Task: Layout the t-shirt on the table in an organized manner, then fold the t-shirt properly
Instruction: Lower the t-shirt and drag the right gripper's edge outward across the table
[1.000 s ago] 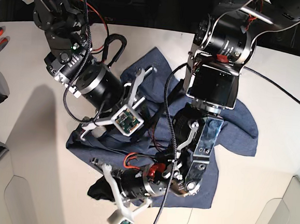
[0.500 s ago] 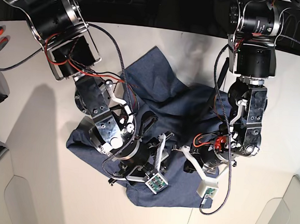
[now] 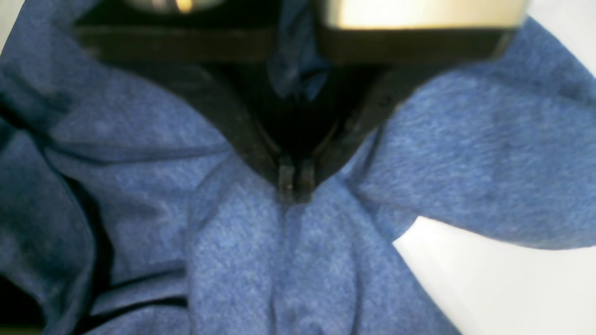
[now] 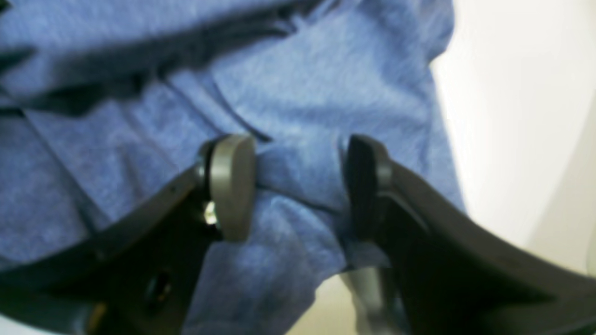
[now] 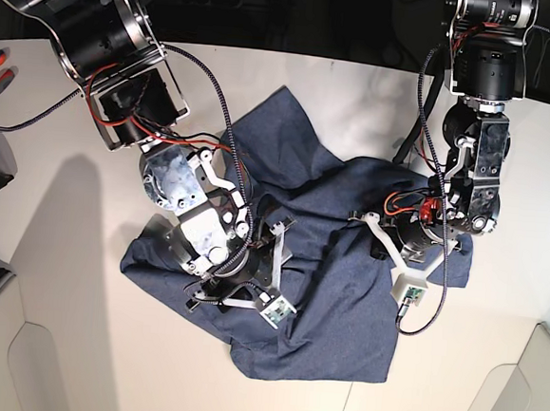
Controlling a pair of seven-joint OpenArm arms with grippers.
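With the t-shirt [image 5: 346, 268] bunched mid-desk [image 5: 81, 247], the left claw [image 3: 293, 179] is pinched tight on a fold and the right claw [image 4: 298, 186] gapes around a ridge, so pulling could drag fabric into worse wrinkles.

Left claw [image 3: 293, 179] is pinched tight, fingertips together. Right claw [image 4: 298, 186] is spread wide, both arms bent low, wrists angled downward.
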